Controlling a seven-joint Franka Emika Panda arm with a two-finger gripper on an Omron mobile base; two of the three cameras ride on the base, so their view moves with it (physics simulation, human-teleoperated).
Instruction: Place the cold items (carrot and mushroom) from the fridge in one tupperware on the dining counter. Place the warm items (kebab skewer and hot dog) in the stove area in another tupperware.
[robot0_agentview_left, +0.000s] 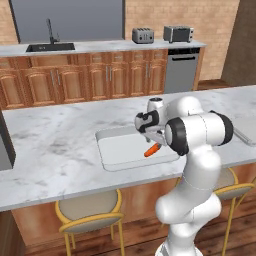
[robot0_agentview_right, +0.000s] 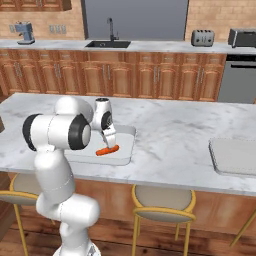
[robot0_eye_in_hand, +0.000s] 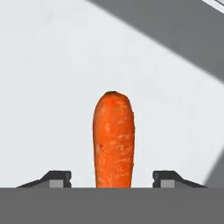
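Inside the tupperware (robot0_agentview_left: 120, 150) on the dining counter (robot0_agentview_left: 55, 145), the carrot (robot0_eye_in_hand: 113, 139) sits between the gripper's (robot0_eye_in_hand: 112, 177) parted jaws, clear of both fingers, so lifting crooked could nudge it.

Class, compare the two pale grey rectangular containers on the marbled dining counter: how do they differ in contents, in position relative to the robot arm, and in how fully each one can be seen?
The near pale grey rectangular container holds a bright orange carrot; the far pale grey container looks empty.
The near one lies under the end effector; the far one sits away to the robot's right.
The near one is partly hidden by the arm; the far one is cut off.
Both are shallow, round-cornered, on the white-grey marbled counter.
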